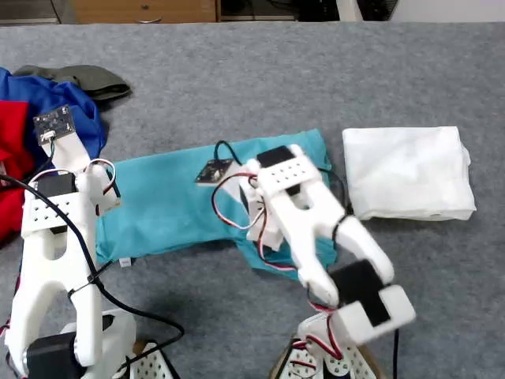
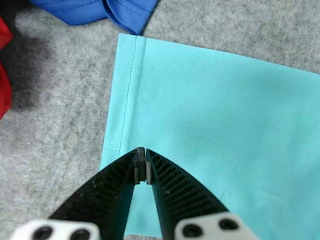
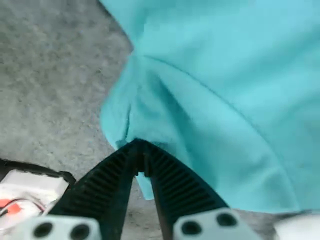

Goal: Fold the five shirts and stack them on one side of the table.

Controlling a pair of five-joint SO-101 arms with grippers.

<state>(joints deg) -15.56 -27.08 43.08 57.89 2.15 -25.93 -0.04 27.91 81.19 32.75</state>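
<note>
A turquoise shirt (image 1: 166, 205) lies spread across the middle of the grey table. My left gripper (image 1: 109, 199) is at its left hem, shut, with the tips (image 2: 141, 169) down on flat turquoise fabric (image 2: 215, 110); whether cloth is pinched between them I cannot tell. My right gripper (image 1: 262, 241) is at the shirt's near edge, and its tips (image 3: 142, 165) are shut on a bunched fold of the turquoise cloth (image 3: 225, 75). A folded white shirt (image 1: 409, 172) rests at the right. Blue (image 1: 31, 99), red (image 1: 12, 158) and olive (image 1: 87, 79) shirts are heaped at the far left.
The blue shirt's edge (image 2: 100, 10) and a bit of the red shirt (image 2: 3, 35) lie just beyond the turquoise hem. Bare grey table (image 1: 316, 71) stretches along the back and at the front right. Both arm bases and their cables stand at the near edge.
</note>
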